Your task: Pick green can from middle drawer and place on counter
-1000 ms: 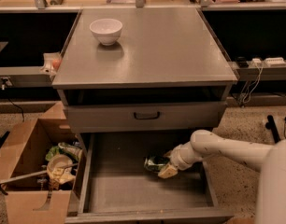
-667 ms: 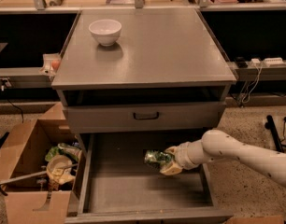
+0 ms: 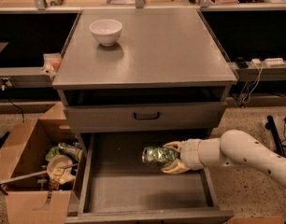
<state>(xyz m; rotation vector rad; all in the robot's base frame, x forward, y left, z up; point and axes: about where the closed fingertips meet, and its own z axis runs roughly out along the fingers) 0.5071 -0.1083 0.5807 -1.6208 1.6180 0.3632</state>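
Observation:
The green can [image 3: 156,155] is a small shiny can lying sideways, held over the open middle drawer [image 3: 129,190]. My gripper [image 3: 172,157] reaches in from the right and is shut on the can's right end, one finger above it and one below. The can hangs well above the drawer's flat grey bottom, right of centre. The counter [image 3: 157,50] is the flat grey top of the cabinet above.
A white bowl [image 3: 106,31] stands on the counter at the back left. A closed drawer front with a black handle [image 3: 146,116] sits above the open drawer. An open cardboard box of rubbish [image 3: 35,167] stands on the floor at the left. Cables [image 3: 250,83] hang at the right.
The can has been lifted well off the drawer bottom in my gripper. The arm has shifted and drawn back to the right.

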